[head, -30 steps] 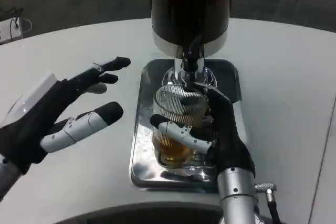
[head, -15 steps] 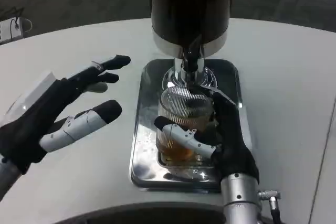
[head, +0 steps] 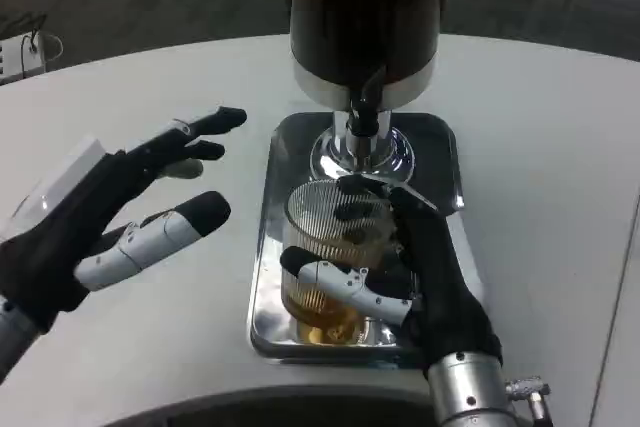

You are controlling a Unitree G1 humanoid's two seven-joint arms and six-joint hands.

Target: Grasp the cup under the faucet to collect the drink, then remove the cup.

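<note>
So I've got the right hand (head: 425,282) wrapped around the ribbed clear glass cup (head: 335,247), which has amber drink in the bottom and sits over the near end of the shiny steel drip tray (head: 270,247), a little toward me from the chrome faucet (head: 362,127) of the dark cylindrical dispenser (head: 362,7). My take: we're on the remove part now, and the trick is to pull it out level and slow, low over the tray lip, so nothing sloshes. The fingers (head: 340,282) are curled snug round the back of the glass with the thumb side in front, so it's a proper grasp. The left hand (head: 110,222) hovers over the white desk (head: 540,147) just left of the tray, fingers spread apart, holding nothing, touching nothing as far as I can tell.
</note>
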